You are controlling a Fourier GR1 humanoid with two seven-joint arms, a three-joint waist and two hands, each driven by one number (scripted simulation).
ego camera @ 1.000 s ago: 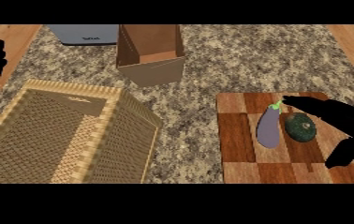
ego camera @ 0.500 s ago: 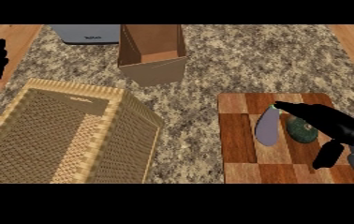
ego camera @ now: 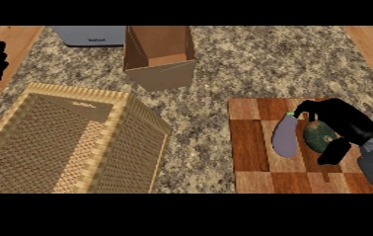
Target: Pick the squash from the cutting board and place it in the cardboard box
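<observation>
The squash [ego camera: 317, 136] is dark green and round, lying on the checkered wooden cutting board [ego camera: 251, 146] at the right, beside a purple eggplant [ego camera: 285, 137]. My right hand [ego camera: 342, 121] arches over the squash, fingers reaching toward the eggplant's stem and thumb [ego camera: 334, 152] at the squash's near side, still open. The cardboard box [ego camera: 159, 57] stands open at the counter's back centre. My left hand [ego camera: 2, 57] rests at the left edge, mostly out of view.
A large wicker basket [ego camera: 73, 141] fills the left front of the granite counter. A grey appliance [ego camera: 91, 35] sits at the back left next to the box. Bare counter lies between the board and the box.
My right hand has sunk lower over the squash and its thumb has drawn in toward it. The squash, the eggplant and the left hand have not moved.
</observation>
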